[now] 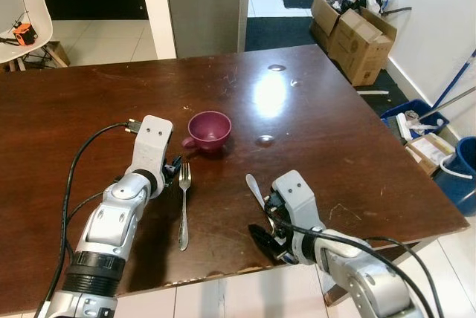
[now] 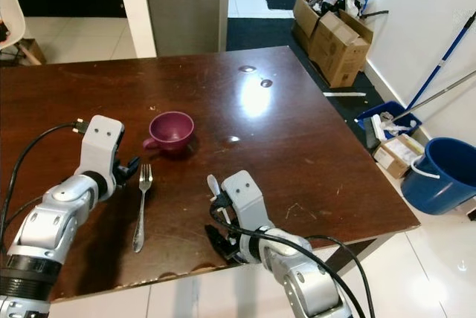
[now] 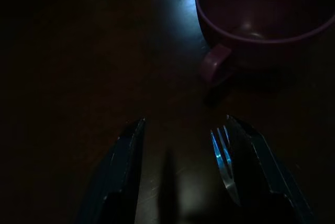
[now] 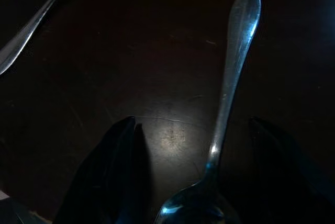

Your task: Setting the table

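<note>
From my head camera, the fork [image 1: 184, 205] and spoon [image 1: 255, 189] lie near the table's [image 1: 357, 154] front edge, below the purple cup [image 1: 209, 131]. Left wrist: my left gripper [image 3: 183, 174] is spread beside the fork's tines. Right wrist: my right gripper [image 4: 193, 171] is spread astride the slim, shiny spoon; I judge straightening it comes next.

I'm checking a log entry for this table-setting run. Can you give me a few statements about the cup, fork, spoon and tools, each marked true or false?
1. The cup stands upright on the table. True.
2. The fork lies inside the cup. False: it lies on the table, nearer the robot.
3. The left tool is open, with the fork's tines beside one finger. True.
4. The right tool is shut on the spoon. False: it is open around the spoon.
</note>
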